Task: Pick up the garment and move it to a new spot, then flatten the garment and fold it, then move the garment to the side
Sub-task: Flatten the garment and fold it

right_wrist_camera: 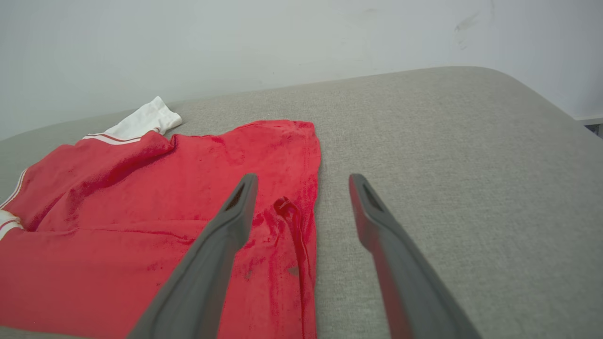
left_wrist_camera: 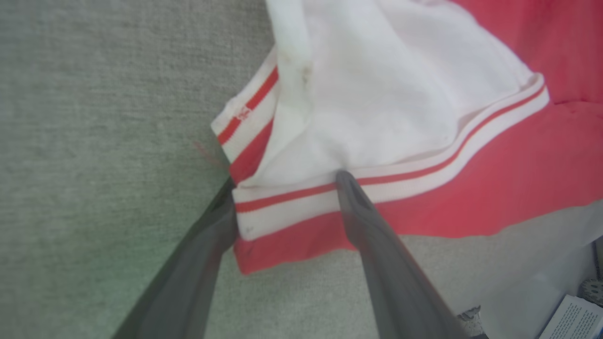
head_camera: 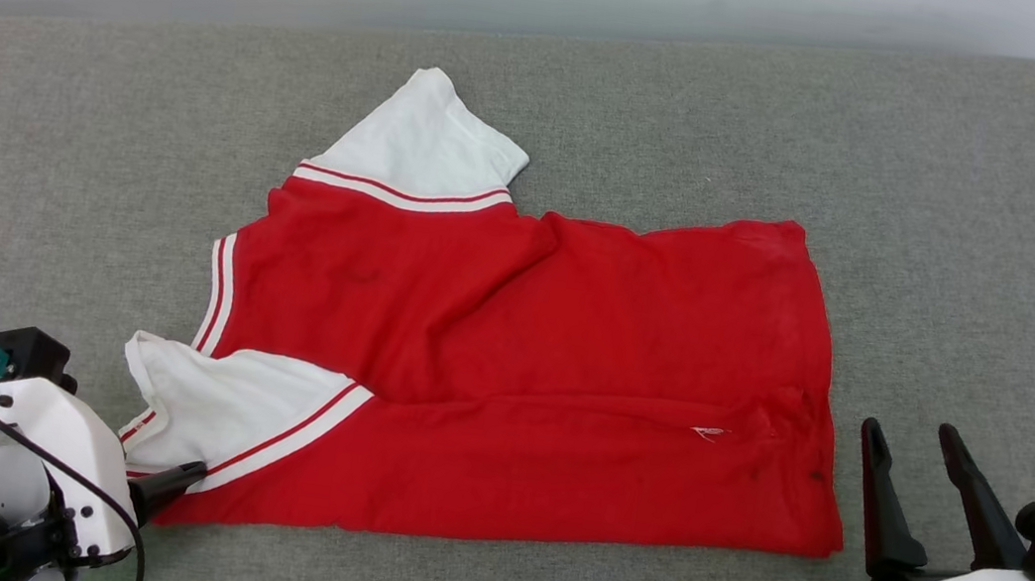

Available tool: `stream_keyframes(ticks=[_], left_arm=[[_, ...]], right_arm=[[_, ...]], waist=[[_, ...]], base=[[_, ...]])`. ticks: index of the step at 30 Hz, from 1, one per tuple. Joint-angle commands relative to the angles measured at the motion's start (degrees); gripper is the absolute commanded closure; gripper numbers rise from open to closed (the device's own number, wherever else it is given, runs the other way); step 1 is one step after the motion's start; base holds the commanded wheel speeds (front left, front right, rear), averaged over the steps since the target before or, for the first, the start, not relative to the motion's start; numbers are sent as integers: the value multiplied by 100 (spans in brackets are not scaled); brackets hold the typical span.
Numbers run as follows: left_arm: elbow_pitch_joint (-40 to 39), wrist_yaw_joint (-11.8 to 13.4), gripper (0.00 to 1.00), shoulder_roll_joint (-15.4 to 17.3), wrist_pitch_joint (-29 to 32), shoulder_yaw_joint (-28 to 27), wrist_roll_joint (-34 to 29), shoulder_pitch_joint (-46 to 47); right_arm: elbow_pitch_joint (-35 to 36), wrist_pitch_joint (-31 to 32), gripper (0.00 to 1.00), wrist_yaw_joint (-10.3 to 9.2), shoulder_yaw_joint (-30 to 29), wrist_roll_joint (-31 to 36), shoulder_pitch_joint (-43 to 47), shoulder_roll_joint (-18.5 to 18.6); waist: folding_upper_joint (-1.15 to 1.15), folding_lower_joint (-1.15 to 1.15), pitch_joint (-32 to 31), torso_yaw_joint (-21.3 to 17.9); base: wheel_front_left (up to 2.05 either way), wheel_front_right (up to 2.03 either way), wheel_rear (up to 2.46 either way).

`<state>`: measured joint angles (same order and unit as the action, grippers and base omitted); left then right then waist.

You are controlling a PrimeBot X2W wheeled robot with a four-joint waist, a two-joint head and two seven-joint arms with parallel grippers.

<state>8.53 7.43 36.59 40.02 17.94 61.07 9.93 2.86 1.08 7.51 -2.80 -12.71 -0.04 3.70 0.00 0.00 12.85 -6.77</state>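
Left gripper [left_wrist_camera: 287,179] is closest: spread wide, holding nothing, its two tips straddling the striped trim [left_wrist_camera: 282,205] at the shirt's near-left corner. Right gripper [head_camera: 909,432] is also spread and empty, just beside the right hem, not touching cloth. Shirt [head_camera: 518,361] lies mostly flat in the middle of the grey cushion [head_camera: 984,242], one white sleeve [head_camera: 422,143] poking out on the far side. Looks like you're setting up a fold. Pinch the trim corner deep enough to catch every layer, bring the right one onto the near-right hem corner, then lift both evenly so the red body doesn't bunch.
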Motion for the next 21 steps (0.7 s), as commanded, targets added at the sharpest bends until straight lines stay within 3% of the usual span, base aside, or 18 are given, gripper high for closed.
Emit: stream_keyframes(ticks=[1, 2, 3, 4, 5, 8, 16, 21], left_arm=[[135, -38, 0, -153, 57, 137, 36, -73], [255, -87, 62, -264, 85, 218, 68, -61], [255, -87, 62, -264, 85, 218, 68, -61], [302, -117, 94, -293, 76, 248, 70, -51], [333, -152, 100, -326, 46, 266, 63, -41], [338, -224, 100, -334, -51, 268, -6, 18], [-163, -233, 100, -105, -415, 106, -261, 180], [-616, -188, 100, -21, -537, 84, -427, 293]], right_arm=[[-11, -6, 0, -4, -16, -56, -70, -18], [-35, 110, 0, -4, -56, -91, -62, -8], [-35, 110, 0, -4, -56, -91, -62, -8], [-26, 169, 0, -4, -103, -145, -56, 5], [-21, 256, 0, -4, -159, -188, -49, 32], [-72, 740, 0, -4, -292, -380, 41, 148], [-68, 2826, 0, -3, -531, -716, 160, 446], [-54, 3526, 0, -3, -347, -773, -119, 542]], waist=[[0, 0, 13, -10], [0, 0, 10, -8], [0, 0, 10, -8], [0, 0, 2, -2], [0, 0, -13, 9], [0, 0, -87, 50], [0, 0, -199, 229], [0, 0, -32, 358]], base=[[0, 0, 0], [0, 0, 0], [0, 0, 0], [0, 0, 0], [0, 0, 0], [0, 0, 0], [0, 0, 0], [0, 0, 0]])
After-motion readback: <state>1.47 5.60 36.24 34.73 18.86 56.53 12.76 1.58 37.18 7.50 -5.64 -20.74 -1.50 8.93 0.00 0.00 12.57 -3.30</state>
